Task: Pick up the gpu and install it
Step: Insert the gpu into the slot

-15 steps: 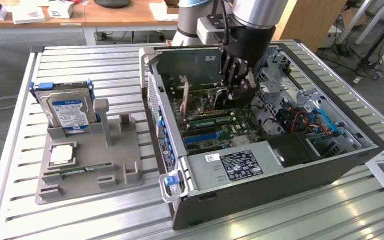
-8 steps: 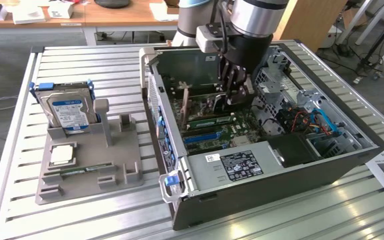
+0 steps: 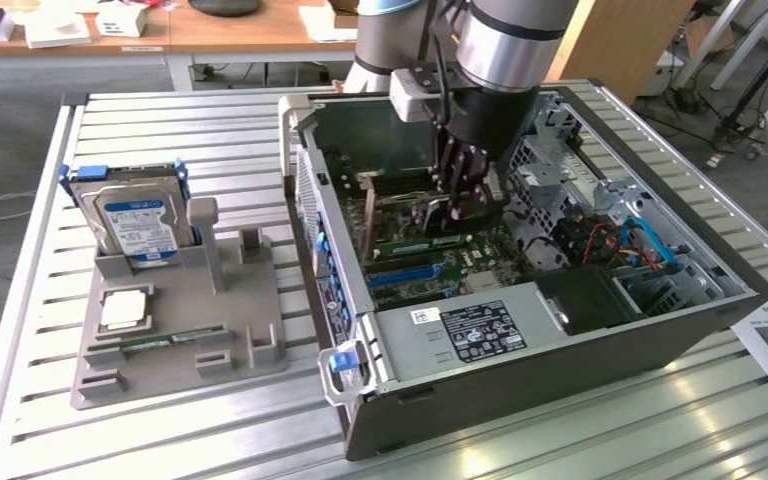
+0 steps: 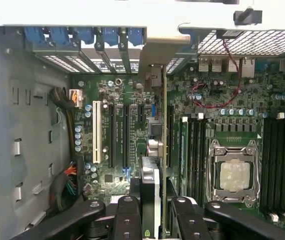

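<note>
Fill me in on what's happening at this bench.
A robot arm reaches down into the open computer case. Its gripper is shut on the gpu, held on edge above the motherboard, close beside the long expansion slots. Whether the card is seated in a slot cannot be told. On the grey holder at the exterior view's left, a hard drive stands upright.

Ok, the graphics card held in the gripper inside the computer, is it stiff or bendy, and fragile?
Probably stiff: the graphics card stands straight on edge in the gripper, with no sag. Likely fragile: it's a thin board with bare parts, so sideways pushes against the motherboard could harm it. Loose on edge, it would probably tip.
</note>
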Robot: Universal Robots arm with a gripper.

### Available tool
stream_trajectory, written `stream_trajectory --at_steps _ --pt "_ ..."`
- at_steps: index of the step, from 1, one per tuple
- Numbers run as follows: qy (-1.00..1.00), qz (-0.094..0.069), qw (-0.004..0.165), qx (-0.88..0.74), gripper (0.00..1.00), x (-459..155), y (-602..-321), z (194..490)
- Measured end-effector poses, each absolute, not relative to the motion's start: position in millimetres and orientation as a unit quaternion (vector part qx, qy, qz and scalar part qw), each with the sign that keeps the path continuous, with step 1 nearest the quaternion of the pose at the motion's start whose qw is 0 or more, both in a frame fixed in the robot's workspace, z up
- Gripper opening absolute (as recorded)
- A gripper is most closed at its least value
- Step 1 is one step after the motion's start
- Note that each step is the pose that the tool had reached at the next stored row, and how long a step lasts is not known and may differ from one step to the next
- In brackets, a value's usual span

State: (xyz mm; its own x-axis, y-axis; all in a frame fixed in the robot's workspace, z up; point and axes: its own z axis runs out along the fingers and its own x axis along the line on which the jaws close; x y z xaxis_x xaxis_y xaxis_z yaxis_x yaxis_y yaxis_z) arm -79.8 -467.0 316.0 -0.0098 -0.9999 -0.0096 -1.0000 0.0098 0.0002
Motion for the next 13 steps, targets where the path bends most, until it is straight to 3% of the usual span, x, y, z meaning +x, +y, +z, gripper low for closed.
stream_trajectory --at_steps 13 --pt "0.711 0.004 0.003 -0.704 0.28 -80.8 -467.8 292.3"
